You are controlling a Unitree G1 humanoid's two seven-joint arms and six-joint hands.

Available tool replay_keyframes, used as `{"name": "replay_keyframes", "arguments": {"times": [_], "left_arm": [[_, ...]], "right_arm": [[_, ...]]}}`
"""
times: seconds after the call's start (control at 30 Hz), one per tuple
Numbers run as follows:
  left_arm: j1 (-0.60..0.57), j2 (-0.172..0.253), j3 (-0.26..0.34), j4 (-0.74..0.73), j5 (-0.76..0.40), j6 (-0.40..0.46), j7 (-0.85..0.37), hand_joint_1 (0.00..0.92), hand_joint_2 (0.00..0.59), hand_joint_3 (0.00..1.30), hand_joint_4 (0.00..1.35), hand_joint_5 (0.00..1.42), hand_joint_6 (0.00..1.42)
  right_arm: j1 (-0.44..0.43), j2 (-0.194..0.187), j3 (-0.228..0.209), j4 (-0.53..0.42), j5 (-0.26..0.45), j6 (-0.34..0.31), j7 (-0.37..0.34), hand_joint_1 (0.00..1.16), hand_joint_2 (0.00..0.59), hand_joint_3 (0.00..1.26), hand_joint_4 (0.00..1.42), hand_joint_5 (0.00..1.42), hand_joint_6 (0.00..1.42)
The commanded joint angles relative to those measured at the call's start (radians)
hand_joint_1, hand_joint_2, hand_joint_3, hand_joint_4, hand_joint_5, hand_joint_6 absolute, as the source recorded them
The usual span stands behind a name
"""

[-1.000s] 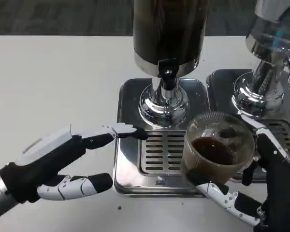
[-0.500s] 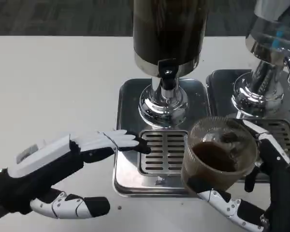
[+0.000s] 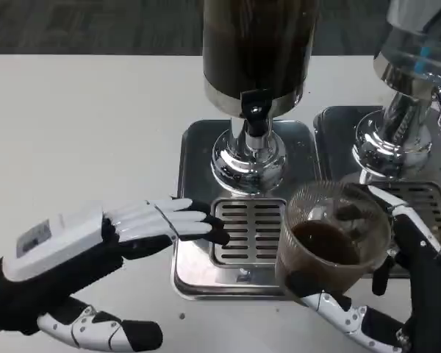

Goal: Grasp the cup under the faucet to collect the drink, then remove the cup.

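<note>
A clear plastic cup (image 3: 333, 239) with dark drink in its bottom is held by my right hand (image 3: 397, 294), lifted over the front right corner of the steel drip tray (image 3: 195, 154), to the right of and below the black faucet (image 3: 255, 114). The faucet hangs from the dark drink dispenser (image 3: 257, 51). My left hand (image 3: 95, 257) is open at the lower left, palm down, with its fingertips (image 3: 209, 228) at the left edge of the tray's grille (image 3: 248, 232).
A second dispenser (image 3: 415, 81) with its own drip tray (image 3: 338, 125) stands at the right, close behind my right hand. White table (image 3: 81, 125) spreads to the left.
My left hand has drawn back toward the lower left and turned more palm-down. The cup in my right hand has stayed almost in place.
</note>
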Motion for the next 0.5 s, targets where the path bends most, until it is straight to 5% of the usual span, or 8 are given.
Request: {"name": "replay_keyframes", "arguments": {"times": [0.03,0.5], "left_arm": [[0.004,0.024,-0.007,-0.001,0.023,-0.031,0.032,0.0,0.172,0.22,0.1,0.09,0.11],[0.007,0.041,-0.021,0.002,0.038,-0.035,0.074,0.0,0.171,0.22,0.1,0.08,0.11]], "right_arm": [[0.0,0.01,-0.006,-0.043,0.013,-0.044,-0.001,0.73,0.205,0.64,0.76,0.94,1.28],[0.003,0.011,-0.014,-0.048,0.015,-0.049,0.005,0.73,0.216,0.65,0.76,0.95,1.28]]}}
